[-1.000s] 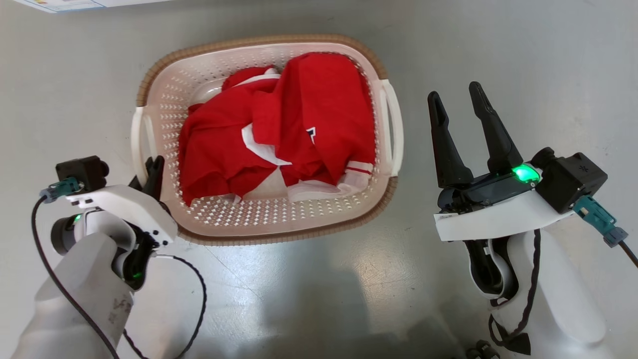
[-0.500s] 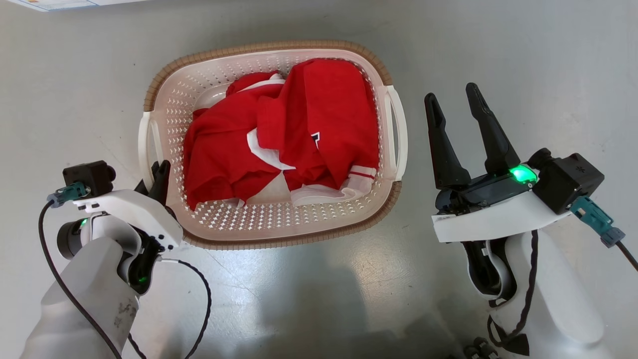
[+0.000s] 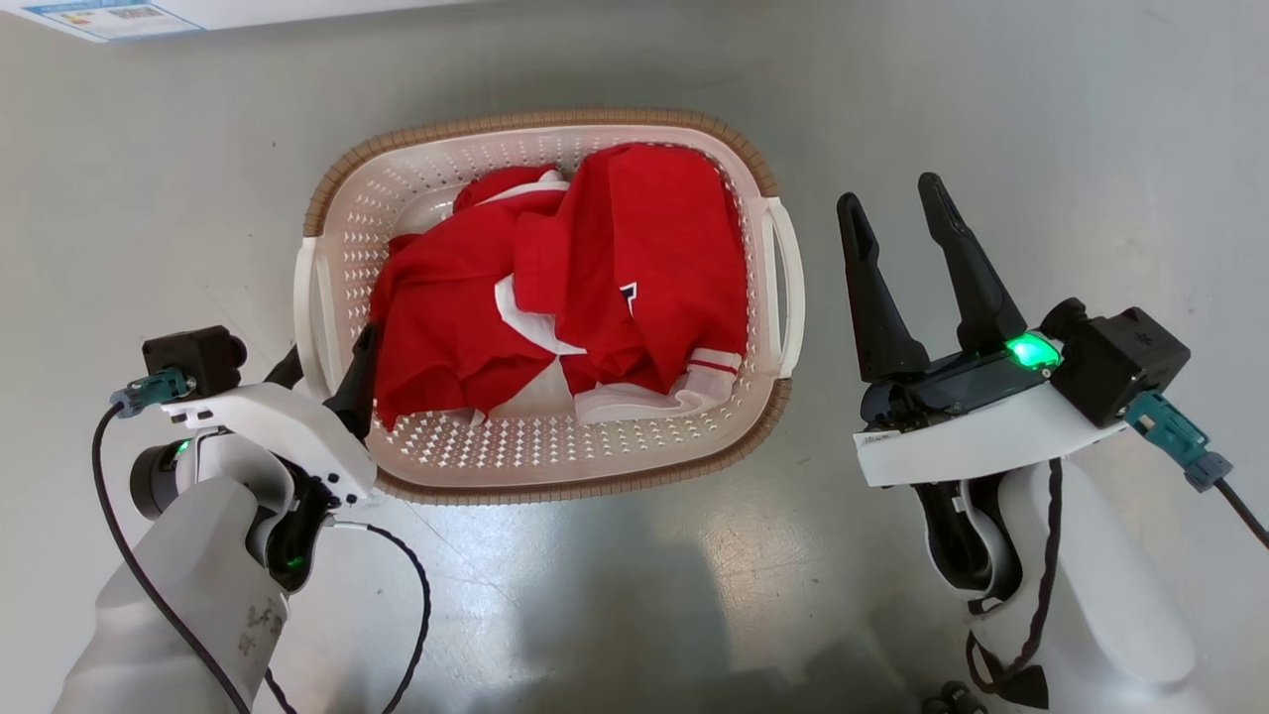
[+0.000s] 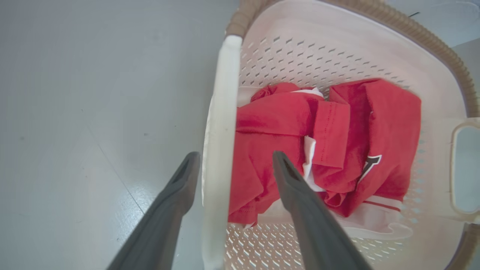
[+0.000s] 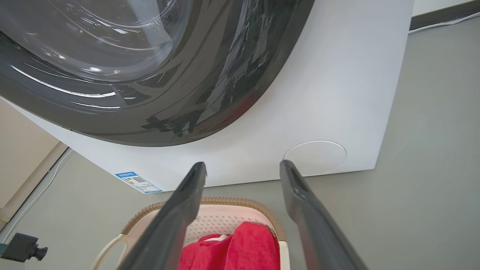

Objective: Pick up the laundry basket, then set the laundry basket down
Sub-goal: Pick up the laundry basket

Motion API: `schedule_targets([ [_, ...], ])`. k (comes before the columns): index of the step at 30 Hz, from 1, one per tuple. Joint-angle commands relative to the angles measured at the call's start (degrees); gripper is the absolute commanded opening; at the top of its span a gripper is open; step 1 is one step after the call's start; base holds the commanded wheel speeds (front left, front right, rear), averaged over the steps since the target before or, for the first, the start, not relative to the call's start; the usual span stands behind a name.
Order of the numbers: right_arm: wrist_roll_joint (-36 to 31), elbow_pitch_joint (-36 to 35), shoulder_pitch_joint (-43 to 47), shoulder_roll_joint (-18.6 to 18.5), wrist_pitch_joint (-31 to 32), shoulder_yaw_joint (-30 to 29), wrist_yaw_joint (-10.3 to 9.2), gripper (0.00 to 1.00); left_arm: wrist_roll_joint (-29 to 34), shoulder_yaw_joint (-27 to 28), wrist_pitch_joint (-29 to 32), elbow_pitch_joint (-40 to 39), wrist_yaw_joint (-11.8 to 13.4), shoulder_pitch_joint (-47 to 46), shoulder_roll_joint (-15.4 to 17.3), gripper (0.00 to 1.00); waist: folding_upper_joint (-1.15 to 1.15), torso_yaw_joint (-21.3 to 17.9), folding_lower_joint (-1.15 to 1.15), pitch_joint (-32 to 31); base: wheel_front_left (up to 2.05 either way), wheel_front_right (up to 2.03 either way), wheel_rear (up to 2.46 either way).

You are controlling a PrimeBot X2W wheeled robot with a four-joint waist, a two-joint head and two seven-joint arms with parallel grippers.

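Laundry basket (image 3: 555,451) sat on the grey floor (image 3: 634,595), red clothes (image 3: 634,248) inside (washing machine (image 5: 337,93) just behind it). Left gripper (image 4: 235,157) straddled the left handle (image 4: 219,150): one finger outside, one inside the basket, jaws apart, not clamped. Right gripper (image 3: 891,190) hovered near the right handle (image 3: 788,288), clear of it, jaws wide apart, holding nothing.

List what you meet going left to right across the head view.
left gripper → red clothes → laundry basket's right handle → right gripper
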Motion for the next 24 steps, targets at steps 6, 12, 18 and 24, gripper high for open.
schedule_targets([
  [6,1.2,-0.1,1.1,0.4,-0.6,1.4,0.41,1.0,2.3,2.8,-0.3,0.0,-0.1,1.8,2.8,1.0,0.0,0.0,0.0,-2.4,0.0,0.0,0.0],
  [12,2.1,0.8,1.2,0.4,-0.6,1.4,0.41,1.0,6.1,5.9,-0.3,-1.8,-0.1,2.6,4.0,1.0,0.0,-0.1,0.0,-5.1,0.0,0.0,0.0],
  [18,3.0,1.8,1.7,0.4,-0.6,1.5,0.41,1.0,11.0,9.9,-0.3,-6.7,-0.1,4.6,4.5,1.0,0.0,0.1,0.0,-9.2,0.0,0.0,0.0],
  [24,3.3,2.8,3.0,0.4,-0.6,1.1,0.41,1.0,15.0,13.9,-0.3,-11.3,-0.1,8.2,3.9,1.0,0.0,0.3,0.0,-14.4,0.0,0.0,0.0],
])
